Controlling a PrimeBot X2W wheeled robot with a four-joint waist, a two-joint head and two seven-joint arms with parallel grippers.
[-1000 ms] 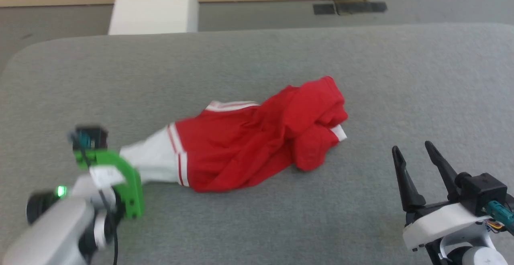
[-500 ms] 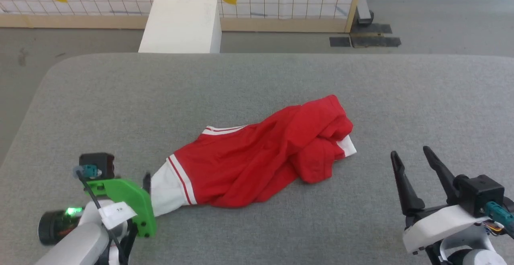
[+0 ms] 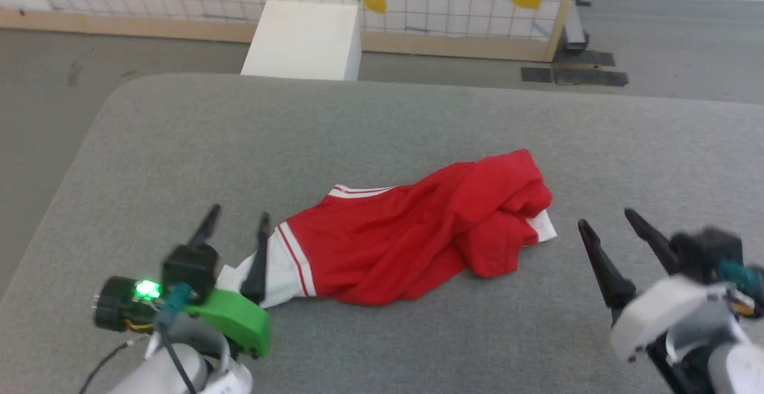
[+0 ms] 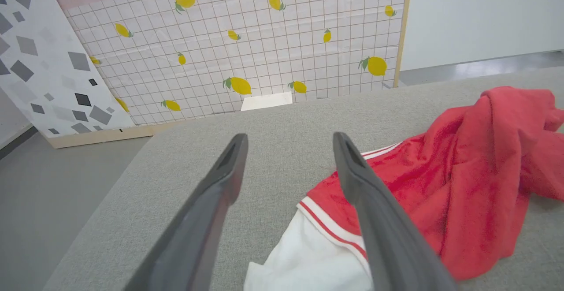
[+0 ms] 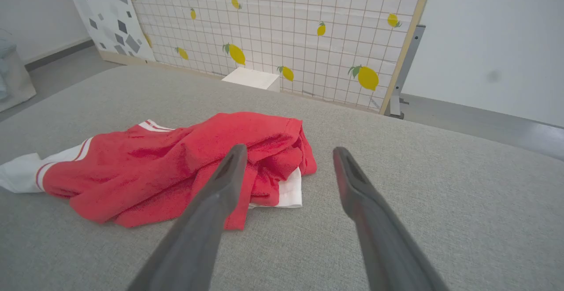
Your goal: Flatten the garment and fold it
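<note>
1. Head view: the garment [image 3: 418, 233] lies crumpled in a long heap across the middle of the grey bench [image 3: 358, 125]. Its red body is bunched toward my right, and a white sleeve [image 3: 280, 265] sits at its left end. My left tool [image 3: 237, 215] is at that end, fingers spread and released. One finger crosses in front of the sleeve, but it does not touch the cloth. The sleeve's tip shows just left of that finger. My right tool [image 3: 606, 218] is blurred, also released, and near the garment's right end but apart from it. Its wrist is cut off at the corner. A white box [image 3: 304, 39] stands on the floor past the bench.

2. Left wrist view: my left tool [image 4: 289, 136] shows two fingers wide apart with bare bench [image 4: 273, 119] between the tips. The finger on this view's right overlaps the striped sleeve seam. The garment [image 4: 462, 185] fills the right side, and its far end runs out of frame. The sleeve [image 4: 308, 260] is cut by the bottom edge.

3. Right wrist view: my right tool [image 5: 289, 149] is spread and released above the bench [image 5: 418, 194]. The garment [image 5: 176, 158] lies to its left. A white patch [image 5: 291, 192] peeps from under the red folds, and I cannot make out which part it is.
</note>
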